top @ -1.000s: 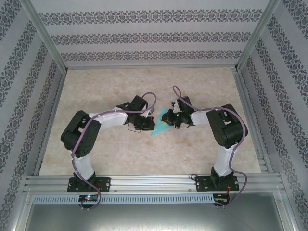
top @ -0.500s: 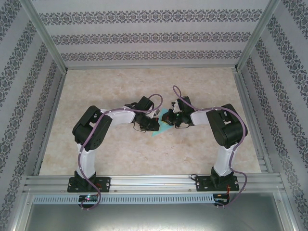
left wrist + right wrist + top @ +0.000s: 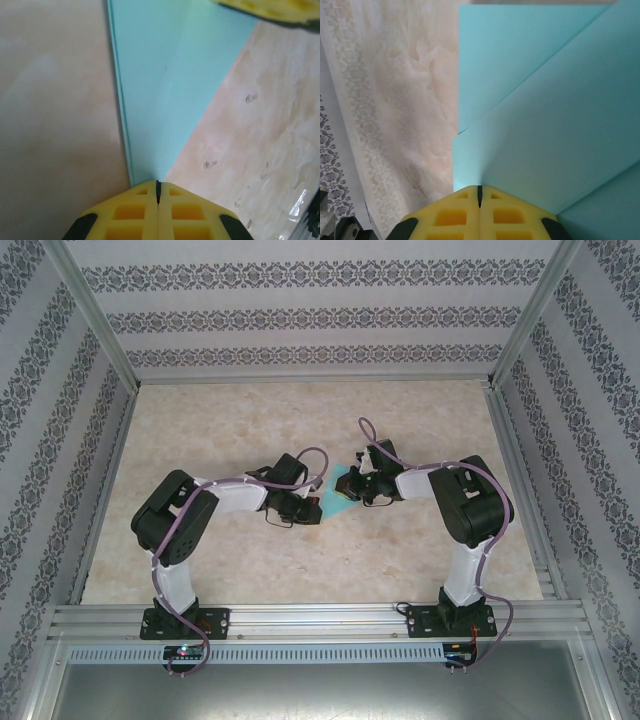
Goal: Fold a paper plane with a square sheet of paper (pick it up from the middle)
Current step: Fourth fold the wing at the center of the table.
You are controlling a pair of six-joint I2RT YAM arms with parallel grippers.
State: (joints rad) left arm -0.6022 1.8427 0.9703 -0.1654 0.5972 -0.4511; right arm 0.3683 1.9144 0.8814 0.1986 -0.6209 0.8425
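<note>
- The left end effector is shut, holding nothing, at the narrow pointed end of the folded turquoise paper sheet. So little paper sits in that pinch that a small tug would likely slip it free.
- The sheet spans the gap between the two end effectors, over the middle of the table. It lies on the surface. If the arms crowd together it may buckle.
- The right end effector is shut and presses down on top of the sheet. Uneven pressure there could let the layers slide and leave the next crease crooked.
</note>
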